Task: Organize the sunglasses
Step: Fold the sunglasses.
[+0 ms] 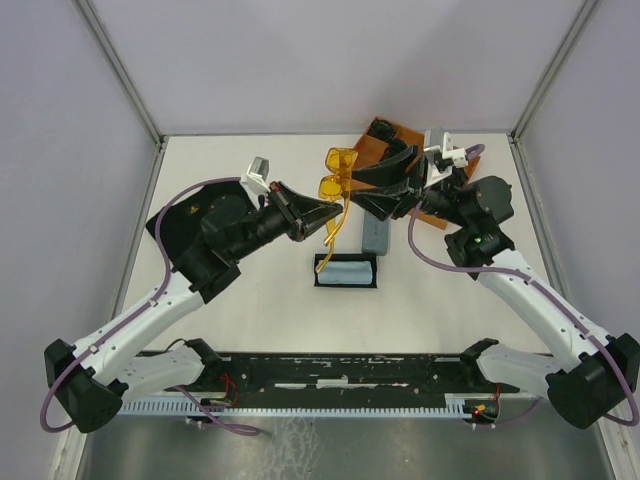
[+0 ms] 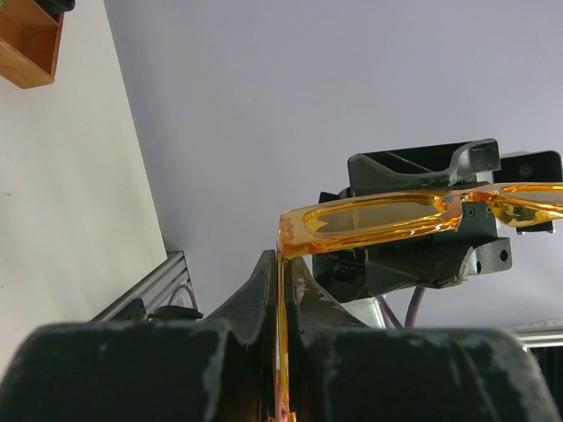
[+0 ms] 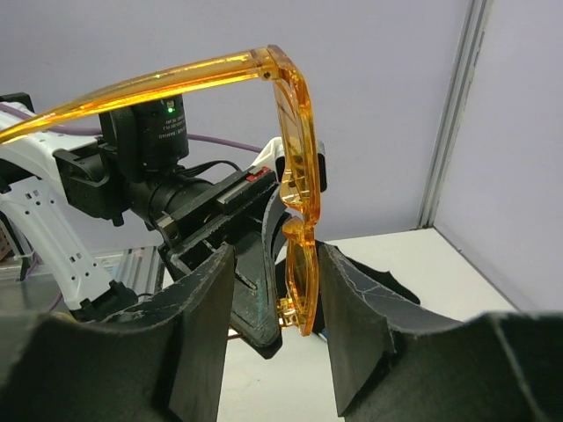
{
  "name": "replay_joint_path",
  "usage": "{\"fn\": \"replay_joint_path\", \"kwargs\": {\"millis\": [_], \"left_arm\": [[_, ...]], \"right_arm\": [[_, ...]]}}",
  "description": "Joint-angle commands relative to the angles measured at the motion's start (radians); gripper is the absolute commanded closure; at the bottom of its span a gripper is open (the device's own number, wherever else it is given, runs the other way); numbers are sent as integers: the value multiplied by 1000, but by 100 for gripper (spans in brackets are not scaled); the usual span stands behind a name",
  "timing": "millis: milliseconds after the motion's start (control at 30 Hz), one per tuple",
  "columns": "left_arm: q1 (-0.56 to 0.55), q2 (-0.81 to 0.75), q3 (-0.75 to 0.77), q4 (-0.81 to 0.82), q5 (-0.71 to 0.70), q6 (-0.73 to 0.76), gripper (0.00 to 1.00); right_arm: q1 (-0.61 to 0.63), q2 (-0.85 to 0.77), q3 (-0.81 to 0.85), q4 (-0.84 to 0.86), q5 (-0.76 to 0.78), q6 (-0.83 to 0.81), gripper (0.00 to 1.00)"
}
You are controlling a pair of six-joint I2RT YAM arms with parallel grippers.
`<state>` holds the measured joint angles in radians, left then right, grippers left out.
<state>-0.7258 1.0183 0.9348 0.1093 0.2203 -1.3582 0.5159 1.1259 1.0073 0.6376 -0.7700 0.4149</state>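
Surroundings, top view: tabletop [image 1: 270,320] white, walled on three sides. A black case with a light blue cloth [image 1: 346,271] in it lay at mid-table, directly under the work. A grey-blue case [image 1: 376,236] lay just beside its far right corner. A wooden tray [image 1: 372,146] sat at the far edge, mostly hidden under my right arm. A black mat [image 1: 178,222] lay under my left arm.

Obstructions: the two claws faced each other closely, with only the orange sunglasses [image 1: 338,172] between them. Each wrist camera was partly filled by the other claw's body.

Left claw [image 2: 281,268]: clenched on one temple arm of the sunglasses, holding them in the air above the cases and clear of the tabletop.

Right claw [image 3: 274,264]: released. Its fingers [image 3: 204,325] stood on either side of the front frame, with a clear gap on one side. I could not tell whether the other finger touched the frame.

Sunglasses: translucent orange-yellow plastic with a thick frame and tinted lenses. The held temple was unfolded, running straight back from the corner hinge. The front frame stood on edge between my right fingers.
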Motion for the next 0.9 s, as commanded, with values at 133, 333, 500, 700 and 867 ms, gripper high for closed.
{"fn": "replay_joint_path", "kwargs": {"millis": [133,333,500,700,867], "left_arm": [[2,3,8,78,50,-36,97],[2,9,6,80,55,-35,97],[2,13,3,80,61,-34,97],[2,13,2,81,65,-35,97],[2,18,6,80,74,-31,97]], "right_arm": [[-3,10,67,-56,-34,-56,50],[-3,17,87,-50,-37,-47,50],[-3,19,95,-51,-33,-44,52],[-4,28,101,-51,-28,-40,56],[-3,41,102,-32,-30,-20,58]]}}
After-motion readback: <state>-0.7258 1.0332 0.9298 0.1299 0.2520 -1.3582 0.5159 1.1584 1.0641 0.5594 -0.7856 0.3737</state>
